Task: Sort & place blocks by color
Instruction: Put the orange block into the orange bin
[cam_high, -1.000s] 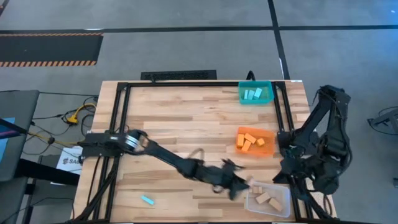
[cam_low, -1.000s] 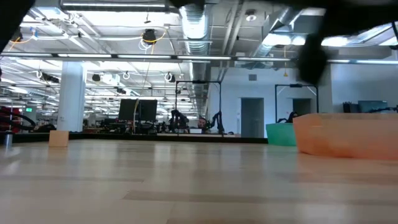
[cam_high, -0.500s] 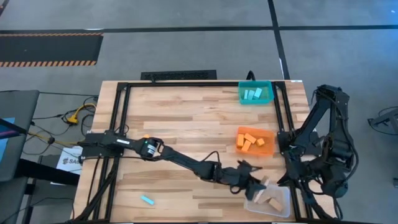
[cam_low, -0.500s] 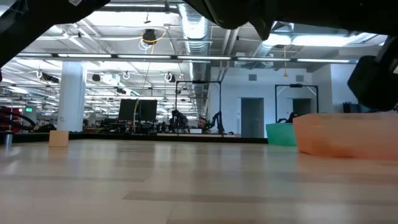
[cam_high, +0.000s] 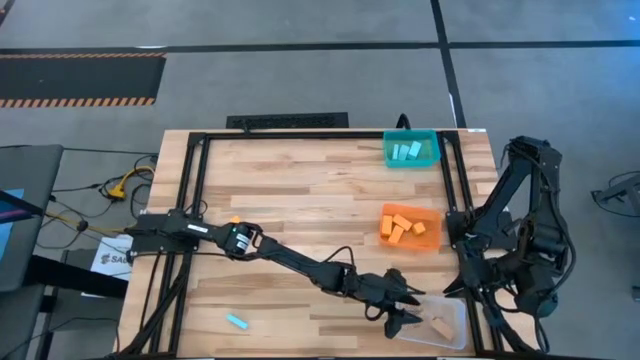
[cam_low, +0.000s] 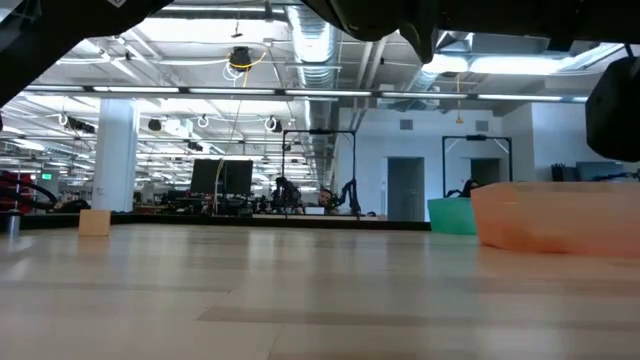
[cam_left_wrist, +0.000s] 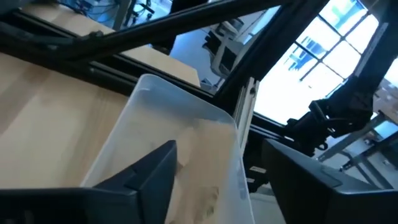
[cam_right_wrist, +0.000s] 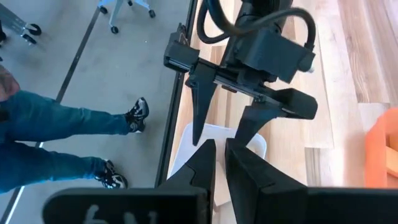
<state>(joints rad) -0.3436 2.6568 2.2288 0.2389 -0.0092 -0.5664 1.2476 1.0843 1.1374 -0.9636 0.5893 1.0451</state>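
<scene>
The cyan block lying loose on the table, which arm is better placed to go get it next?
Probably the left. The cyan block lies on the left arm's side, and the left end effector is open over the clear bin. The right end effector is folded at the table's right edge.

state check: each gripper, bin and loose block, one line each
left gripper: open, over clear bin's edge
right gripper: nearly shut, empty, parked over table's right side
clear bin: holds tan blocks
orange bin: holds orange blocks
teal bin: holds blue blocks
blue block: loose on table, unsorted
</scene>
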